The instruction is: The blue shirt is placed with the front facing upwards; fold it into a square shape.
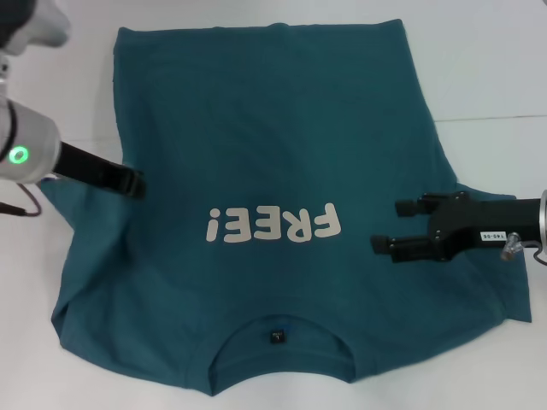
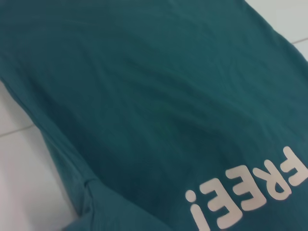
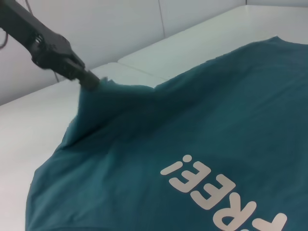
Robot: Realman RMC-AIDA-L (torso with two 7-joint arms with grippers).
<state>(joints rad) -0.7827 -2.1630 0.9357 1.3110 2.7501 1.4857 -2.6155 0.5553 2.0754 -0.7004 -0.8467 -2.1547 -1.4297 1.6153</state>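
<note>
The blue shirt (image 1: 273,154) lies flat, print up, collar toward me. My left gripper (image 1: 135,183) has pinched the side edge at the armpit and tented it; my right gripper (image 1: 389,225) hovers released over the opposite side. I judge a one-sided lift could drag the cloth askew.

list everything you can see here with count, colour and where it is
blue shirt: 1, dark teal-blue, spread front up across the table, collar toward the robot
FREE! lettering: 1, cream, on the chest
neck label: 1, small and dark, inside the collar
table: 1, white, under the shirt
left gripper: 1, black, shut on the shirt's edge by the robot's left sleeve, cloth lifted there
right gripper: 1, black, open, over the shirt's right side
</note>
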